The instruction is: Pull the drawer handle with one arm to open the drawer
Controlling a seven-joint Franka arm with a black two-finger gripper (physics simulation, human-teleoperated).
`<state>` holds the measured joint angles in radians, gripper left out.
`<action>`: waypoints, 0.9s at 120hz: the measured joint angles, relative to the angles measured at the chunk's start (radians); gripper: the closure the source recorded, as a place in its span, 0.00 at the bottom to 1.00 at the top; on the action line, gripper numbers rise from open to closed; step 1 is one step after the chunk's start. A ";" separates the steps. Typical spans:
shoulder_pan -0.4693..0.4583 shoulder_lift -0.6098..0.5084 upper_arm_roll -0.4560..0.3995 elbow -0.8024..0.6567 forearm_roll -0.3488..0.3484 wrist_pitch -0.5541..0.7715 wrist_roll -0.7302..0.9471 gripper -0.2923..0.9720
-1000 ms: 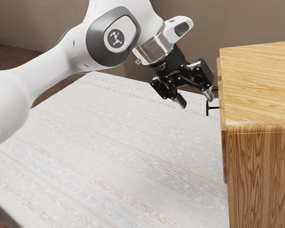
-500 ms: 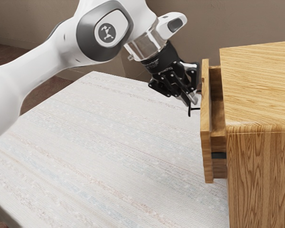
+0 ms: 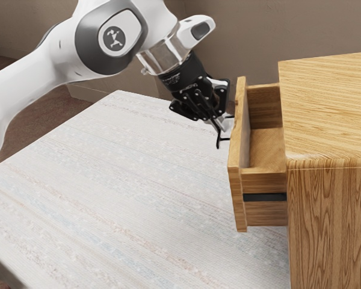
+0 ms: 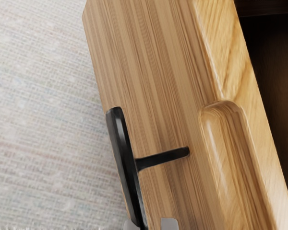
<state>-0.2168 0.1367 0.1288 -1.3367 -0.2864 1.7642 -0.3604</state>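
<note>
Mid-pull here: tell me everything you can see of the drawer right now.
The drawer is light, grained wood, like its cabinet. It stands level and partly pulled out at the cabinet's top, its inner floor and side wall showing. Its front panel faces the arm and carries a thin black bar handle that stands off on a short post. The gripper is at that handle. A dark strip runs under the side wall.

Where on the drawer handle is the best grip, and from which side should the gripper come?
Grip the handle on its long black bar, beside the thin post, coming straight at the drawer front. The bar stands off the wood, leaving a gap behind it to close across.
</note>
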 joint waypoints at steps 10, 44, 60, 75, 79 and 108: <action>0.004 -0.010 0.003 -0.015 0.001 -0.001 -0.001 0.85; 0.002 -0.060 0.028 -0.071 0.002 -0.001 -0.003 0.85; 0.008 -0.073 0.037 -0.089 0.003 0.001 -0.003 0.85; 0.013 -0.087 0.040 -0.103 0.002 0.002 -0.003 0.85; 0.014 -0.092 0.042 -0.109 0.002 0.002 -0.003 0.85; 0.020 -0.125 0.058 -0.148 0.002 0.005 -0.002 0.85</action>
<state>-0.1971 0.0119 0.1864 -1.4851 -0.2839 1.7693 -0.3629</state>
